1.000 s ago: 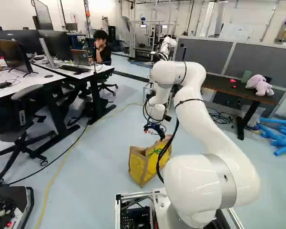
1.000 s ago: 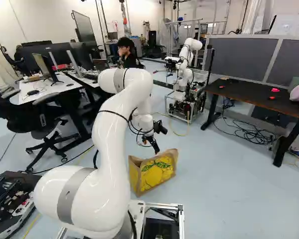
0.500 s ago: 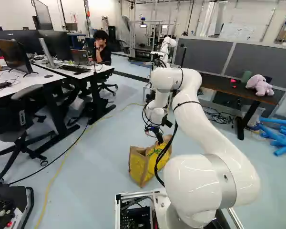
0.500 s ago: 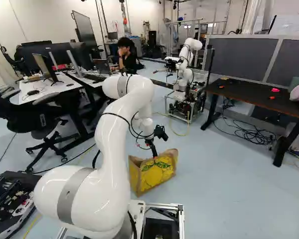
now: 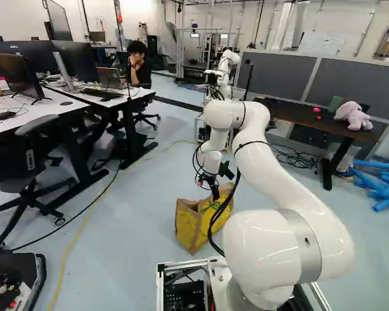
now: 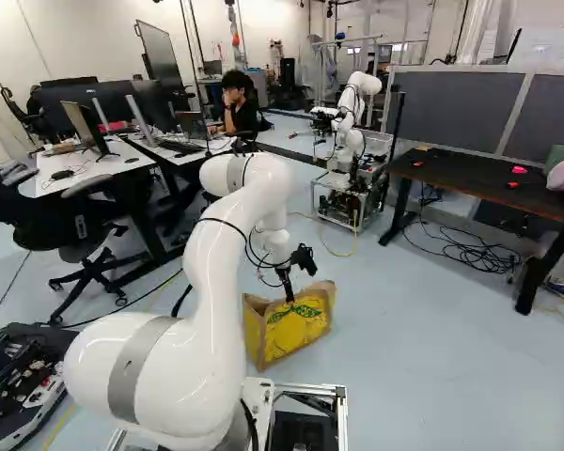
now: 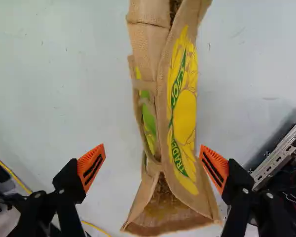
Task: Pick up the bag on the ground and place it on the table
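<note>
In the right base view my gripper points down at the top of the tan bag with yellow print, which stands upright on the floor. Seen in the left base view, the same bag has its upper edge just below the fingertips. The wrist view has the gripper open wide, orange pads on either side of the bag's narrow top. Nothing is gripped; whether one pad touches the bag's printed side I cannot tell. A dark table stands beyond the bag, to its right.
A pink plush toy sits on the dark table, blue tubes beside it. Cables lie under it. Another robot stands behind the bag. White desks and a chair stand at the left.
My arm has lowered and the gripper has turned, coming down to the bag's top edge. The bag and the base have not moved.
</note>
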Robot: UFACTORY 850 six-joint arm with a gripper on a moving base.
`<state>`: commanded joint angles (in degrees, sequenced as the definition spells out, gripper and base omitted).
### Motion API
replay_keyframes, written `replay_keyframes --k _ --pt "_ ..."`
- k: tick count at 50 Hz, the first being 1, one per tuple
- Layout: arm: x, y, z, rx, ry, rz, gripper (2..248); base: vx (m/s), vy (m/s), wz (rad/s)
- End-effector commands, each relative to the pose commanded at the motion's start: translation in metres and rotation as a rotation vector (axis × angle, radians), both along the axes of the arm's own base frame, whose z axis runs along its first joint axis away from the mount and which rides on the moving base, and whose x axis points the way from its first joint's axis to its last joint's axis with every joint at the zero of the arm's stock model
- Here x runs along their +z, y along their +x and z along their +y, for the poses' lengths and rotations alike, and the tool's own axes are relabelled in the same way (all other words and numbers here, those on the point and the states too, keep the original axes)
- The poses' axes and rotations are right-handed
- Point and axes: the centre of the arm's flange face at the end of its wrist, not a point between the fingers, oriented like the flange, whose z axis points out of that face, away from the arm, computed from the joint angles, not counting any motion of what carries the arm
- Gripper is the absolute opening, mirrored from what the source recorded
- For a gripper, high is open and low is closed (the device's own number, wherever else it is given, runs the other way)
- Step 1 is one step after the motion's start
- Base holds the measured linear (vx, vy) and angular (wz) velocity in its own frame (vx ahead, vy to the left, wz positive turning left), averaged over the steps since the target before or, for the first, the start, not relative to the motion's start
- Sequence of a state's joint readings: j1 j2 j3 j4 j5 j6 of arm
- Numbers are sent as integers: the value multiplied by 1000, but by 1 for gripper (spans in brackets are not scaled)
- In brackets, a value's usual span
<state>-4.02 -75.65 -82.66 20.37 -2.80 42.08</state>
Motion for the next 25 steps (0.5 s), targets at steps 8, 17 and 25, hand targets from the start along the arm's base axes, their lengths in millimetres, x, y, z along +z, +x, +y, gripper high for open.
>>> replay_keyframes --k 8,17,25 --pt "-12 3 -1 -2 -4 -8 247 0 0 0" --pt "-26 4 -1 -2 -6 -8 247 0 0 0" --pt "-38 4 -2 -2 -5 -5 247 0 0 0"
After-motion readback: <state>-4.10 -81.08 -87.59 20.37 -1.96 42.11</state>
